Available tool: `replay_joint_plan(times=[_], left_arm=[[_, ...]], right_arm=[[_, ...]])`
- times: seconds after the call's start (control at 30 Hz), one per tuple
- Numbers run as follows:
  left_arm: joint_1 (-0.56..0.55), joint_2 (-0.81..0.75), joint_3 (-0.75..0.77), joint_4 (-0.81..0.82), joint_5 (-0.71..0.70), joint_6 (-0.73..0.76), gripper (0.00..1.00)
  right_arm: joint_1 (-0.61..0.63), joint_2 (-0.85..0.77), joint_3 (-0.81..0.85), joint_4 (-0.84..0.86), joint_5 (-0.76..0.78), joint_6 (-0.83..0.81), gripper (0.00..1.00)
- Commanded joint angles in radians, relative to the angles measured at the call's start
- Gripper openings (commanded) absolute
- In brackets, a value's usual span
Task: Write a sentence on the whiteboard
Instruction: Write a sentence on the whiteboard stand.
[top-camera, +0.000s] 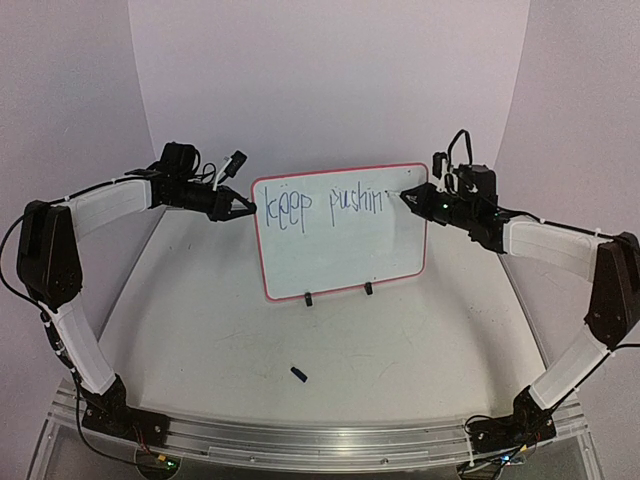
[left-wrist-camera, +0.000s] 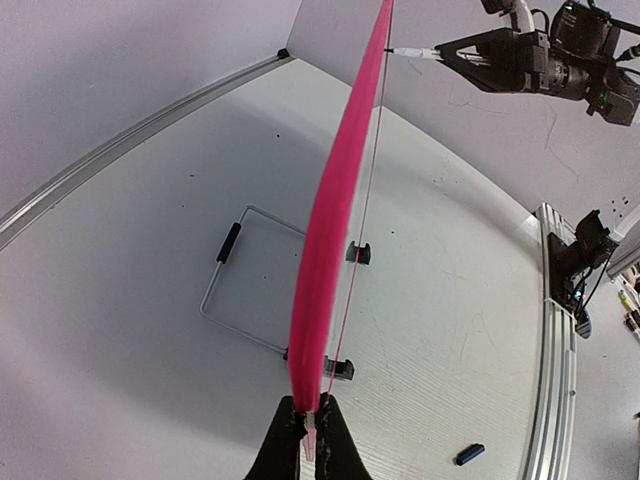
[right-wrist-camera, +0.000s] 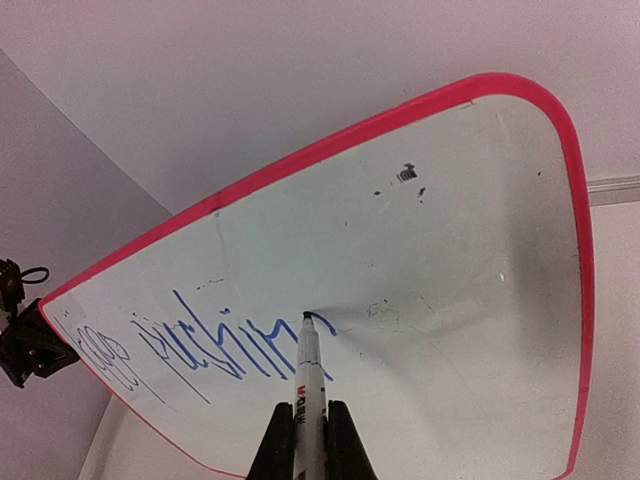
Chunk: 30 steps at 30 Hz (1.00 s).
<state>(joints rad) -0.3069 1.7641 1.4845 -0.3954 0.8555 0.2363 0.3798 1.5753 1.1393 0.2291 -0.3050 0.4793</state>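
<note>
We saw the whiteboard (top-camera: 345, 250) standing on the tabletop (top-camera: 400, 350), our left end effector (top-camera: 248, 207) clamped on its left rim. Our right end effector (top-camera: 410, 198) gripped a marker (right-wrist-camera: 308, 380), tip touching the sentence (top-camera: 330, 203) at "keep pushin".

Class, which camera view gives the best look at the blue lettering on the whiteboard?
The top external view: the lettering faces the camera upright and reads "keep pushin". The right wrist view shows it right side up and slanted, with the marker at the last stroke. The left wrist view sees the whiteboard edge-on, so no writing.
</note>
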Motion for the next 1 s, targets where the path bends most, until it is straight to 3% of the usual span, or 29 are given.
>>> replay_joint_plan(times=[0.0, 0.33, 0.97], left_arm=[[-0.02, -0.012, 0.017, -0.084, -0.026, 0.016, 0.0], [-0.021, -0.011, 0.019, -0.083, -0.024, 0.016, 0.0], [-0.02, -0.012, 0.019, -0.085, -0.025, 0.015, 0.0]], right_arm=[[-0.005, 0.029, 0.031, 0.03, -0.042, -0.009, 0.0], [-0.005, 0.002, -0.033, 0.017, -0.011, -0.005, 0.0], [-0.005, -0.013, 0.039, -0.001, 0.04, -0.021, 0.0]])
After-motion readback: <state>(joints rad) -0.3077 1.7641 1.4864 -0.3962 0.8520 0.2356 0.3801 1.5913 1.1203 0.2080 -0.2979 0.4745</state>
